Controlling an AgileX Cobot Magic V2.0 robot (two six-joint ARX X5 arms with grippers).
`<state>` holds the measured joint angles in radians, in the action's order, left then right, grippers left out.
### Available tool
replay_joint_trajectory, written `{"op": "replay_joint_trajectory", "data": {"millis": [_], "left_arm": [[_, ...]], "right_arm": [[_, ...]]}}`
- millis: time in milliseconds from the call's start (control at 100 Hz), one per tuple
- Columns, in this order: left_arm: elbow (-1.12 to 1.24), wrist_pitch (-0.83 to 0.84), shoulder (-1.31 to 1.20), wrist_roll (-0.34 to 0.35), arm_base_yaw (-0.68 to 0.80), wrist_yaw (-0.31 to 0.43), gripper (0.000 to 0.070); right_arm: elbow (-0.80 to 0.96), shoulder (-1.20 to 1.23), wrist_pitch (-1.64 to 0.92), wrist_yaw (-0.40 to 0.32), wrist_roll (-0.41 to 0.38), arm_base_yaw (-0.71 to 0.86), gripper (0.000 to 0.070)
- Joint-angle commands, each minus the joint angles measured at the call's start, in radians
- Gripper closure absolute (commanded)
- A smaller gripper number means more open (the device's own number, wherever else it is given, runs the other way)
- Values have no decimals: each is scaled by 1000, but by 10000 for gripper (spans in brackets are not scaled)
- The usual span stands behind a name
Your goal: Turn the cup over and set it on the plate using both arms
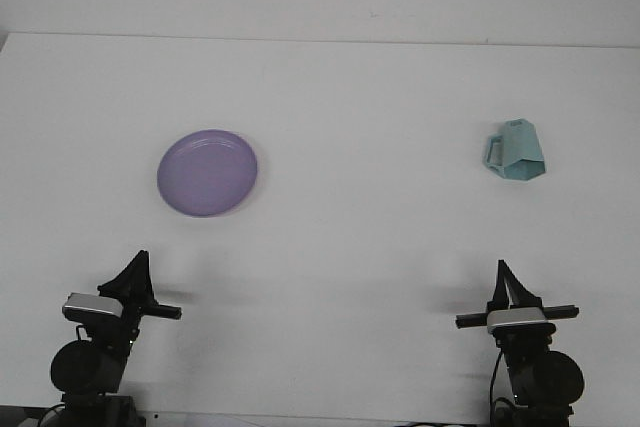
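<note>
Front view. A white table [330, 97] fills nearly the whole frame. A round purple plate [207, 172] lies flat in the left half, at mid height, with nothing on it. A light teal cup with a side handle [516, 150] sits in the right half, a little higher in the frame than the plate and well apart from it. The cup appears to lie on its side, mouth towards the front, narrower at the top and wider at the bottom, with its handle towards the left; the exact pose is hard to confirm at this size.

The left gripper [133, 277] stands at the lower left of the frame, below the plate and clear of it. The right gripper [505, 282] stands at the lower right, below the cup and clear of it. Each shows as a dark, pointed form above its wrist housing. Neither holds anything; whether the fingers are parted or closed cannot be told from this angle.

Progress, as judged from the layout: the task has not visibly begun. The cup is untouched and not yet turned over, and the plate is bare. All steps remain: reaching the cup, grasping it, flipping it upright, carrying it across the table between the arms, and setting it on the plate.
</note>
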<state>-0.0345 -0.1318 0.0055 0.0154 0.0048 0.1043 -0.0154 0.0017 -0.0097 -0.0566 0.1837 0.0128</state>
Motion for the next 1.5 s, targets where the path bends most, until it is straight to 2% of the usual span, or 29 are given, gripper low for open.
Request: {"op": "replay_joint_trajectory", "data": {"millis": [0, 860, 1060, 1170, 1230, 1350, 1490], "left_arm": [[20, -12, -1, -1, 2, 5, 686], [20, -30, -1, -17, 2, 5, 687], [20, -42, -1, -48, 2, 5, 688], [20, -43, -1, -112, 2, 5, 689], [20, -46, -1, -121, 2, 5, 689], [19, -54, -1, -132, 2, 4, 689], [19, -58, -1, -134, 2, 4, 689]], "right_arm": [[3, -1, 10, 2, 3, 0, 700], [3, -1, 14, -1, -14, 0, 700], [3, -1, 40, -7, -98, 0, 700], [3, -1, 50, -6, -289, 0, 700], [1, -1, 82, -3, -351, 0, 700], [-56, 5, 65, 58, -366, 0, 700], [-203, 92, -14, 134, -364, 0, 700]]}}
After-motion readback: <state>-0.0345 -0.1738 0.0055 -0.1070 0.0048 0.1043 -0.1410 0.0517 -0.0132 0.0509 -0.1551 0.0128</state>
